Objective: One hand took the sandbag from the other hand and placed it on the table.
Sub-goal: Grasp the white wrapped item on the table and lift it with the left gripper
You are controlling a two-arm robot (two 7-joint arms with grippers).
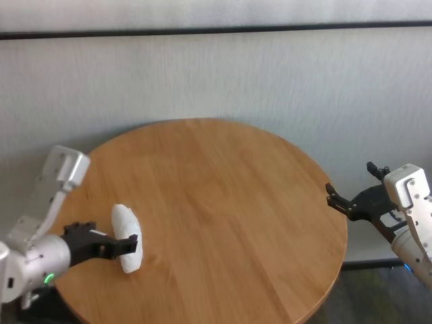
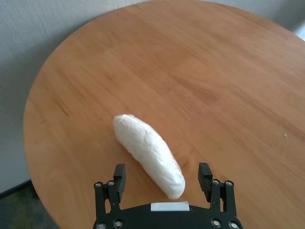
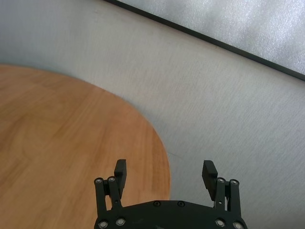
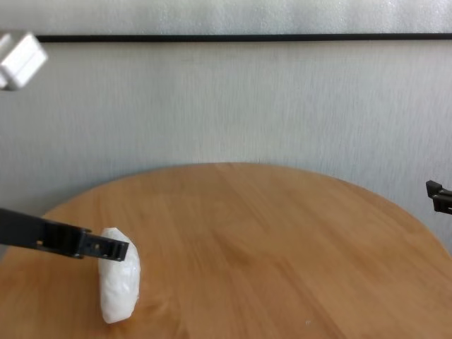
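The white crinkled sandbag (image 1: 127,237) (image 2: 147,152) (image 4: 119,282) lies on the round wooden table (image 1: 223,189) (image 2: 214,86) near its left edge. My left gripper (image 1: 128,244) (image 2: 162,169) (image 4: 116,248), the one with the green light on its wrist, is open. Its two fingers hover above the bag. My right gripper (image 1: 351,181) (image 3: 164,166) (image 4: 438,194) is open and empty, hovering just off the table's right edge (image 3: 162,157).
A pale grey wall with a dark horizontal strip (image 1: 216,30) runs behind the table. Bare wood spans the middle and right of the table top (image 4: 268,233). Dark floor (image 1: 378,297) shows below the table's right side.
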